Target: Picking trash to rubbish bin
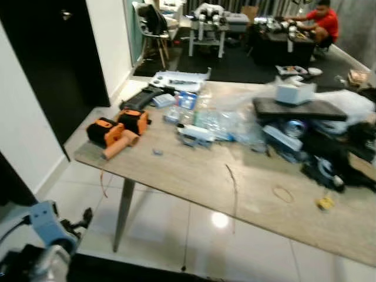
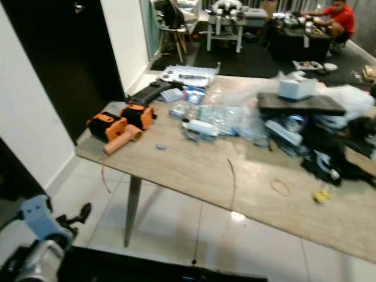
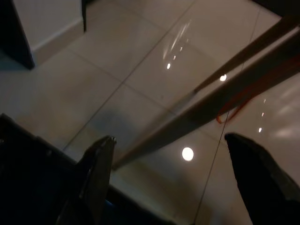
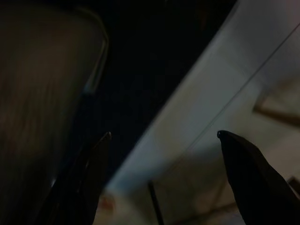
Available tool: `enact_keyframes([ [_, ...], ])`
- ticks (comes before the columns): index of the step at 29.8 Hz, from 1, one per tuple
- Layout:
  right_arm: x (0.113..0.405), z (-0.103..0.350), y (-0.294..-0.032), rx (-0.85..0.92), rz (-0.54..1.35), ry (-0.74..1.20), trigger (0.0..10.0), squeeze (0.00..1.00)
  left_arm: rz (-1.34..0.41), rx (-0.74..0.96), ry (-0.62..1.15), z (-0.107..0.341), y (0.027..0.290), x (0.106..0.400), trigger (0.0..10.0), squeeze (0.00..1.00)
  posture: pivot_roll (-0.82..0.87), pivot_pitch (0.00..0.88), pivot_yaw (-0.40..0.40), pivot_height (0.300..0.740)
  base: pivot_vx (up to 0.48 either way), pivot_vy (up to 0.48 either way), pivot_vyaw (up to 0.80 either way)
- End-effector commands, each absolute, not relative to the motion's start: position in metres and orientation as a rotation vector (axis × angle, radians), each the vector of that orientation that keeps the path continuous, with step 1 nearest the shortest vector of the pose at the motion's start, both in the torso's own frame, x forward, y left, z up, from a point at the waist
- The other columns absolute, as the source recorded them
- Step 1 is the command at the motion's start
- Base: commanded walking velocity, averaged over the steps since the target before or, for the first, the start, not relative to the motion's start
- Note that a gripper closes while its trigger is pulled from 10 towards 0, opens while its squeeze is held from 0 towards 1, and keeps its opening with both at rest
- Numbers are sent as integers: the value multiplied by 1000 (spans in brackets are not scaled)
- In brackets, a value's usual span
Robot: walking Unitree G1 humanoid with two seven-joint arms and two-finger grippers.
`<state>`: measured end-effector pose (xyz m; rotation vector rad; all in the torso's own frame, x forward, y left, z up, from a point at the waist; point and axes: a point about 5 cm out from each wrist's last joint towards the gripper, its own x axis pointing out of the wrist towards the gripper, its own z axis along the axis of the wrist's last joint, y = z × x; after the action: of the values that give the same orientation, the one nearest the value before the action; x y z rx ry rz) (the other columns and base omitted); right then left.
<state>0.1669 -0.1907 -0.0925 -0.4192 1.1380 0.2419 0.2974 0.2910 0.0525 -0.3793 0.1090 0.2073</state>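
A long wooden table (image 1: 194, 170) stands ahead, covered with clutter. Crumpled clear plastic wrappers and a small bottle (image 1: 226, 120) lie near its middle, beside blue-and-white packets (image 1: 183, 100). My left arm (image 1: 50, 226) hangs low at the near left, below the table's corner. In the left wrist view my left gripper (image 3: 169, 139) is open and empty, facing the tiled floor and the table's legs. In the dark right wrist view my right gripper (image 4: 163, 135) is open too, nothing between its fingers.
An orange-and-black tool (image 1: 117, 129) sits on the table's left corner, with a red cord (image 1: 103, 182) hanging off the edge. Black gear (image 1: 335, 153) and a white box (image 1: 294, 91) crowd the right. A person in red (image 1: 322, 23) sits far back. A dark doorway (image 1: 53, 59) lies left.
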Motion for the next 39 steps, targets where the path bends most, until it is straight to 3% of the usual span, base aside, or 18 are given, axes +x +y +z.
enact_keyframes([
  [1,153,-99,-185,-386,247,1186,10000,0,277,-365,17,70,304,302,10000,0,-44,175,37,740,0,0,0],
  [5,153,-99,-184,-383,248,1187,10000,0,372,-349,-63,91,322,306,10000,0,-44,177,38,740,0,0,0],
  [12,152,-99,-186,-373,239,1194,10000,0,382,-335,-161,113,329,313,10000,0,-49,178,39,740,0,0,0],
  [22,153,-99,-187,-381,239,1199,10000,0,266,-380,-473,181,335,327,10000,0,-50,177,38,740,0,0,-800],
  [26,152,-99,-187,-380,240,1199,10000,0,180,-383,-554,202,329,331,10000,0,-50,179,39,740,0,0,-800],
  [31,151,-99,-186,-377,242,1199,10000,0,-92,-398,-684,240,300,335,10000,0,-53,182,42,740,0,0,-800],
  [35,151,-100,-186,-378,242,1199,10000,0,-172,-363,-681,246,288,337,10000,0,-54,186,43,740,0,0,-800],
  [39,149,-100,-186,-372,241,1200,10000,0,-264,-220,-624,248,267,342,10000,0,-55,196,46,740,0,0,-800],
])
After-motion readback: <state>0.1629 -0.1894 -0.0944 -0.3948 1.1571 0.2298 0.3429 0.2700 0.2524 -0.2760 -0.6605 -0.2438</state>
